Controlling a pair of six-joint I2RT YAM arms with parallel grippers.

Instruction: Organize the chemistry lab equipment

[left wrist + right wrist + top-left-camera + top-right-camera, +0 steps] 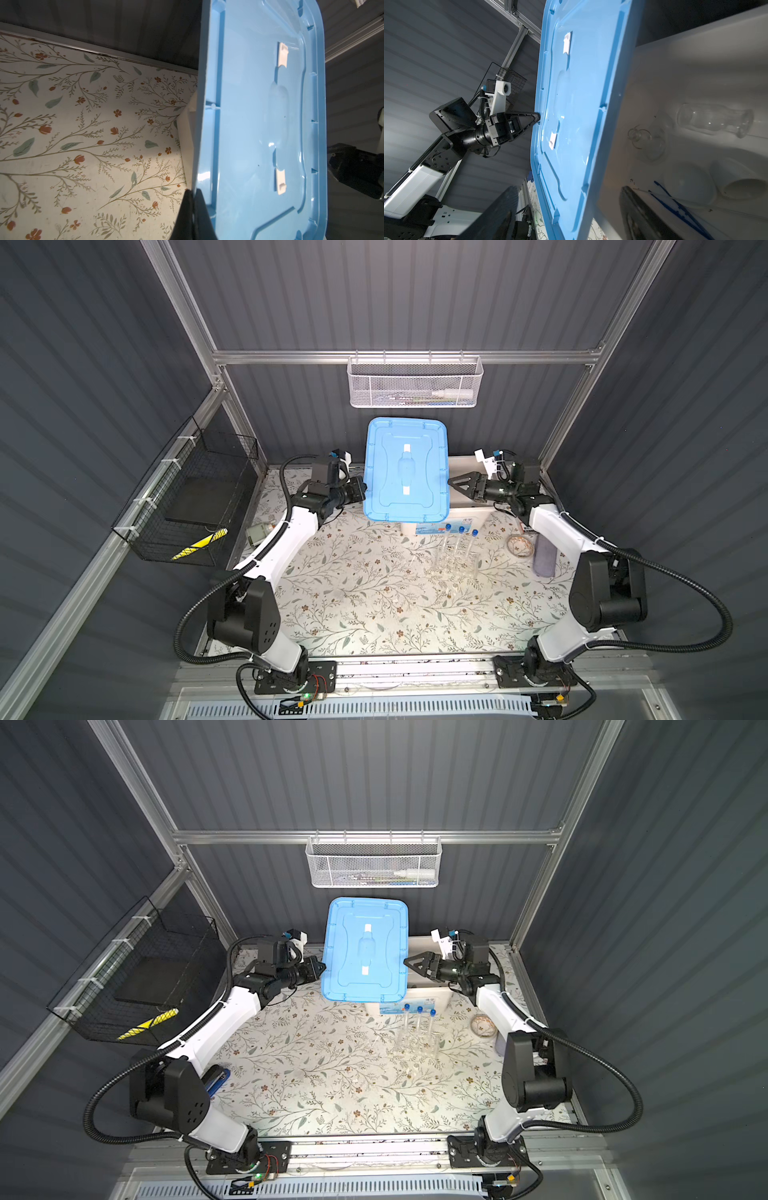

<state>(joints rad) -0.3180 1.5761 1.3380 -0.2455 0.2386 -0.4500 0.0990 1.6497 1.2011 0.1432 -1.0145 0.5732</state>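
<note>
We see three clear test tubes [459, 545] with blue caps standing upright in a clear plastic rack [455, 570] on the floral-patterned table cover [353, 593], just in front of a white plastic storage bin [478, 516].

Inside the bin, the right wrist view shows two small clear glass flasks [714, 120] lying on the floor. Two small white dishes [689, 185] and thin blue plastic tweezers [675, 205] lie near them.

A light blue rectangular plastic lid [405, 468] with a moulded centre handle is raised above the bin. In both top views it hides the bin's left part.

The left gripper [360, 488] is pinched closed on the middle of the lid's left rim, holding it up. The right gripper [459, 488] is at the lid's right rim. Its jaws stand wide apart, one on each side of the rim, and hold nothing.

Further out, a small round patterned bowl [519, 546] and a folded grey cloth [544, 558] lie to the right of the rack. A grey boxy motor [257, 533] sits at the table's left edge. In a top view, a blue-and-black stapler [218, 1081] shows behind the left arm.

A white mesh basket [415, 383] hangs on the back wall, and a black wire basket [187, 506] hangs on the left wall.
</note>
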